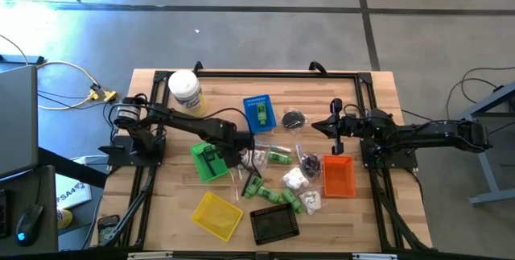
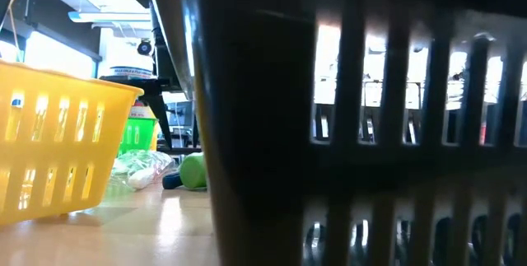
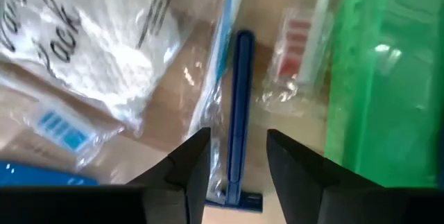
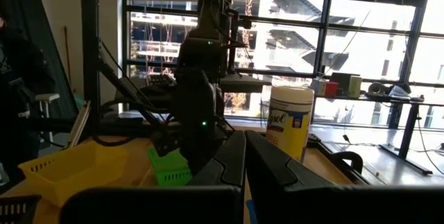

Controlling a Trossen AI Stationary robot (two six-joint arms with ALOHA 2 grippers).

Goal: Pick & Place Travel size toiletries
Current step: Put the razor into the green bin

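At the front edge of the table, the black basket (image 1: pixel 274 224) sits nearest, filling most of the low view, with the yellow basket (image 1: pixel 216 214) beside it on the left. Just behind them, a loose cluster of travel toiletries: green little bottles (image 1: pixel 259 187), white soft packets (image 1: pixel 294 180), a clear-wrapped packet (image 2: pixel 142 167) and a green bottle (image 2: pixel 193 171) seen low across the wood. Mid-table, left gripper (image 1: pixel 241 157) is down over the pile next to the green basket (image 1: pixel 208 162). Fingers (image 3: pixel 189 172) partly apart, nothing clamped; a thin blue razor-like stick (image 3: pixel 239 113) lies on the table in line with the gap between them. White fluffy packet (image 3: pixel 104 50) and a wrapped toothbrush-like stick (image 3: pixel 305 50) lie either side of it, green basket wall just beside. Orange basket (image 1: pixel 339 176) sits to the right, with a dark-contents packet (image 1: pixel 309 163) touching its left side. Right gripper (image 1: pixel 338 146) hangs above the table just behind the orange basket, jaws closed, empty. Farther back, blue basket (image 1: pixel 259 113) holds a green item, small black round piece (image 1: pixel 293 118) next to it. Far left corner: big white jar (image 1: pixel 184 89) with yellow label. A person (image 4: pixel 17 85) in dark clothes stands in the room beyond.
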